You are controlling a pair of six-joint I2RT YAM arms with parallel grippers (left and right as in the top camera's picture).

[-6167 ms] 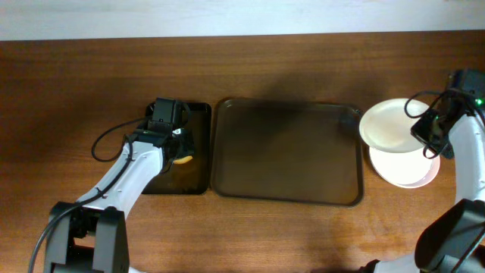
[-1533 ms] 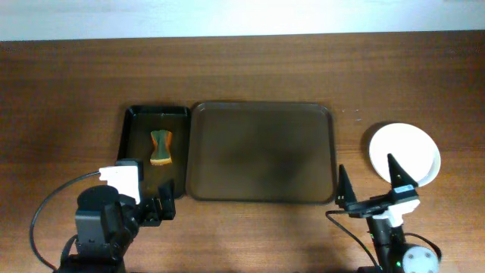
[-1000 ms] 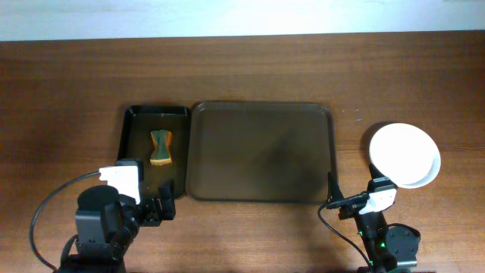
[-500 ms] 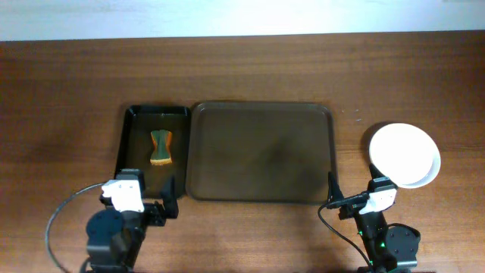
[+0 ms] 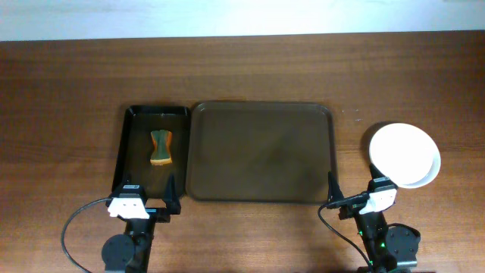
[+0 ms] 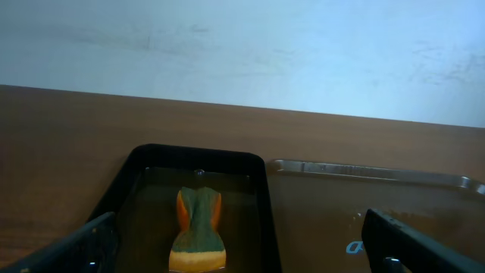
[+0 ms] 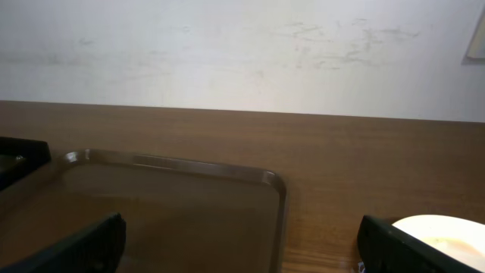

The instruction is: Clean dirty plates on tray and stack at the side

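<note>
L gripper [image 6: 239,218] at near edge, jaws spread wide, nothing held; R gripper [image 7: 241,221] also released, empty. From L, black tray [image 5: 120,152] sits at 12 o'clock w/ orange-green sponge [image 5: 161,147] lying inside. Brown tray [image 5: 261,152] is just beside black tray at its 3 o'clock, approx 11 o'clock from R. White plates [image 5: 404,154] are stacked on table [image 5: 76,76] at tray's 3 o'clock, apart from it, 1 o'clock from R; count can't tell. Pale wall [image 6: 242,45] beyond.

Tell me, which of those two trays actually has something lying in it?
The smaller black tray on the left: a green and orange sponge lies in it. The larger brown tray beside it shows only its bare bottom.
</note>
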